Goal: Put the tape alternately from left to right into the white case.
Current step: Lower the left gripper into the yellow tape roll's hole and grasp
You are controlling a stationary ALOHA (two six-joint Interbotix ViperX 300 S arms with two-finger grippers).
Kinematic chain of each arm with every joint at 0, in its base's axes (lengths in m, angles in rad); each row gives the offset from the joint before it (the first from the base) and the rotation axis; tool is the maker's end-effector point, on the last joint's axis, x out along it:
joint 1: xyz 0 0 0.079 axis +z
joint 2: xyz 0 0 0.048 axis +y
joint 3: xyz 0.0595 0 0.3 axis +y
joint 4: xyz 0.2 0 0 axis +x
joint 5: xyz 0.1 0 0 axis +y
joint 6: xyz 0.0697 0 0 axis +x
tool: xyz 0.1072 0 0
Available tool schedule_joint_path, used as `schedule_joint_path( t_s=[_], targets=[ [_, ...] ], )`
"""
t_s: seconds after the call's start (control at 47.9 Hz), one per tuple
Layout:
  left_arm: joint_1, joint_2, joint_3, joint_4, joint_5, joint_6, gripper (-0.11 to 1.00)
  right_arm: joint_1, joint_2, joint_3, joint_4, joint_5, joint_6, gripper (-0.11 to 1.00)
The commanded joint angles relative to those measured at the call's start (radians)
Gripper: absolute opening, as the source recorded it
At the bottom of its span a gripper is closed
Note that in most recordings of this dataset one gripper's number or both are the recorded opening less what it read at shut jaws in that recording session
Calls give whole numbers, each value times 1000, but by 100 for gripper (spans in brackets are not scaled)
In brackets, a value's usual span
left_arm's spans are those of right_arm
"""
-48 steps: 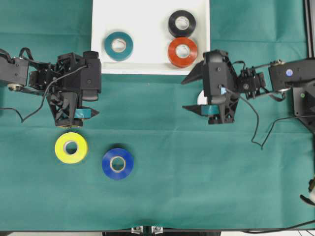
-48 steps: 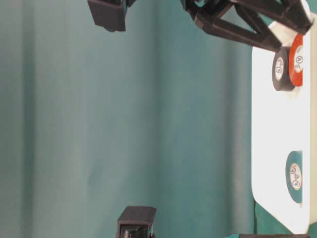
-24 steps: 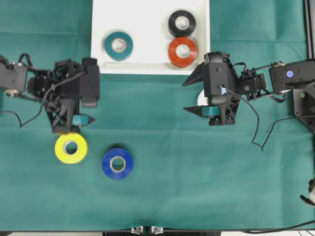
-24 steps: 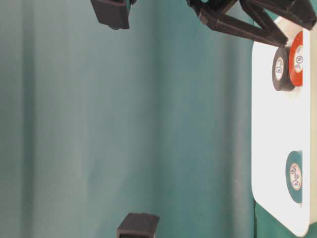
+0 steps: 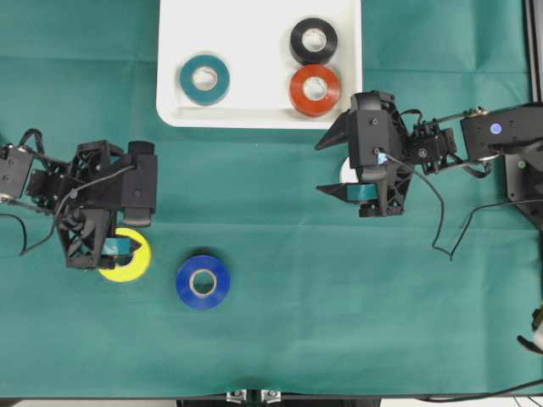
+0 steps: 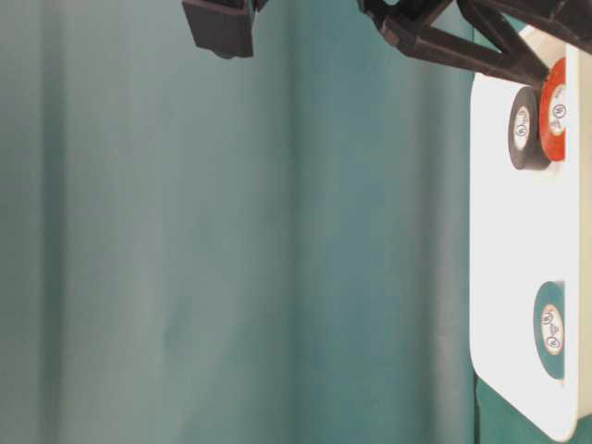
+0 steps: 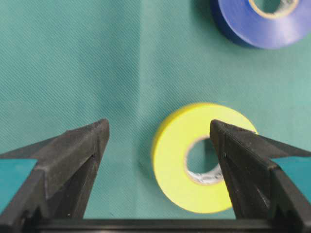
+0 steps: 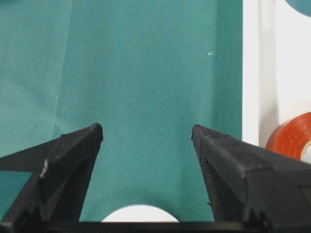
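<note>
On the left, the left pincer [image 5: 114, 248] stands wide open above the yellow roll [image 7: 201, 158] and holds nothing; the roll lies on the green worktop [image 5: 339, 305], off centre between its jaws. Just right of it lies the blue roll [image 5: 203, 281]. In the white case [image 5: 254, 102] at the far side lie 3 rolls: teal [image 5: 204, 79], black [image 5: 313, 39], red [image 5: 315, 90]. The right pincer [image 5: 338, 166] is also wide open and empty, over the white roll [image 8: 136, 213]. So 3 of 6 seem done; 3 remain.

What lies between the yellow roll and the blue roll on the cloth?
Only bare green cloth separates the yellow roll from the blue roll; the overhead view shows it.
</note>
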Motion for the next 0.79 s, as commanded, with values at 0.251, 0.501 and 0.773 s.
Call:
schedule_joint_path(
  t_s=[0.251, 0.501, 0.773],
  targets=[
    [-43, -11, 9, -2, -3, -18, 84, 2, -8, -26, 2, -9, 2, 82],
    [-63, 32, 11, -2, -8, -20, 84, 2, -6, -26, 2, -9, 3, 82],
    [-63, 92, 6, -2, -9, -18, 84, 2, -5, -26, 2, -9, 3, 82]
  ],
)
